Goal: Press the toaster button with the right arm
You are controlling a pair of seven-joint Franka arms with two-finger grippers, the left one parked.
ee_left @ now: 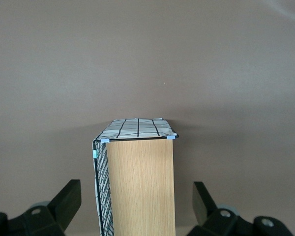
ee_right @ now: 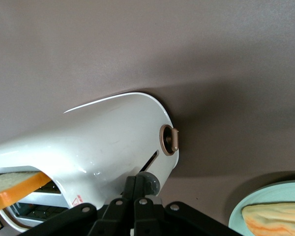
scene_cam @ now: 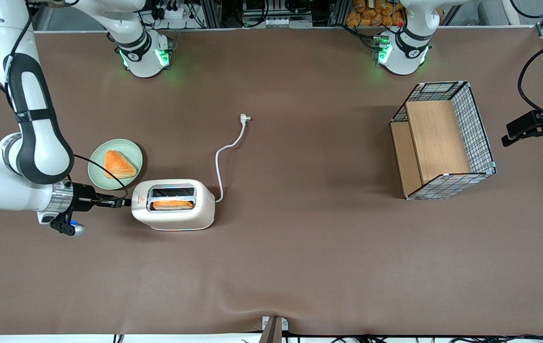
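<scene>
While the toaster (scene_cam: pixel 173 205) shows a red triangle mark (scene_cam: pixel 141 198), the gripper (ee_right: pixel 136 189) touches the toaster button (ee_right: pixel 150 183).

Toaster button (ee_right: pixel 148 183) partly covered by the closed end effector (ee_right: pixel 135 192) tips in the right wrist view; there, plate (ee_right: pixel 265 206) and toast slice (ee_right: pixel 12 189) cut off at the edge.

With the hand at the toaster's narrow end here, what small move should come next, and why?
Probably a short push down on the toaster button. The hand, fingers shut, already meets that knob at the narrow end of the toaster, and a slice waits in the slot nearer the front camera.
</scene>
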